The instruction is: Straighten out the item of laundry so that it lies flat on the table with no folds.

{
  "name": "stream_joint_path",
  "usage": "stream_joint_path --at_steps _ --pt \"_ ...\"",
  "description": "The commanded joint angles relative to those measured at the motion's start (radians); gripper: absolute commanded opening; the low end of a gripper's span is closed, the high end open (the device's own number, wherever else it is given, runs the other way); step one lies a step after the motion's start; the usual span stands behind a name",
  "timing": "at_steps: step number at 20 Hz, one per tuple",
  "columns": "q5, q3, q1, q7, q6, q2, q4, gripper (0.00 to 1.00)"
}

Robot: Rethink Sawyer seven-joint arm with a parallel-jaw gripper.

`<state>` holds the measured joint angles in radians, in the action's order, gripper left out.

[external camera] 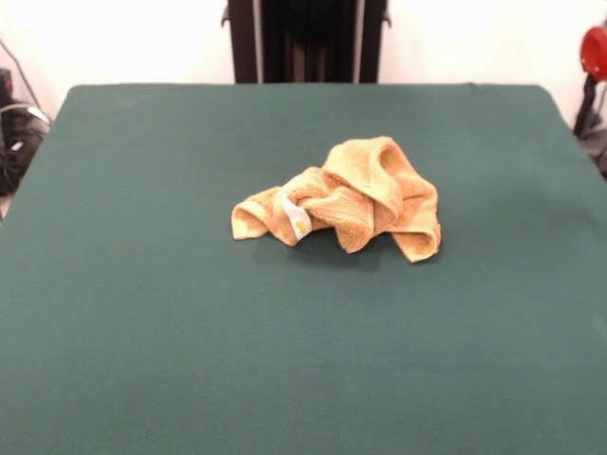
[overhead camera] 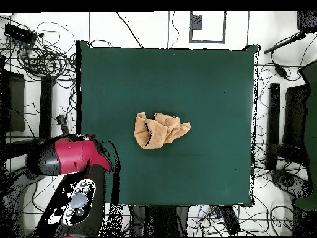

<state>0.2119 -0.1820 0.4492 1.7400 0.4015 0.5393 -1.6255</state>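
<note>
The item of laundry (external camera: 341, 199) is an orange-yellow terry towel, crumpled into a heap with several folds near the middle of the table (external camera: 190, 332). Its small white tag (external camera: 296, 216) shows on the left part of the heap. In the overhead view the towel (overhead camera: 160, 129) lies bunched at the centre of the dark green table (overhead camera: 204, 80). The red and black arm (overhead camera: 68, 158) is drawn back by the table's lower left corner, well away from the towel. I cannot make out the gripper in either view.
The black pedestal (external camera: 305, 38) stands behind the table's far edge. Part of the red and black arm shows off the table at the right in the front view. Cables (overhead camera: 43, 56) and dark stands (overhead camera: 272, 124) surround the table on the floor.
</note>
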Motion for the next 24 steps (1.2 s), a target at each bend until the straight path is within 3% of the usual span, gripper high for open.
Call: stream_joint_path --at_steps 1,9,16,24 --pt "0.053 0.004 -0.026 0.257 0.024 0.020 -0.025 1.00" --pt "0.020 0.043 -0.117 0.184 -0.022 0.133 -0.165 1.00" --pt "-0.015 0.096 -0.198 0.132 -0.049 0.136 -0.194 1.00" --pt "-0.049 0.083 -0.210 0.109 -0.009 0.077 -0.110 1.00"
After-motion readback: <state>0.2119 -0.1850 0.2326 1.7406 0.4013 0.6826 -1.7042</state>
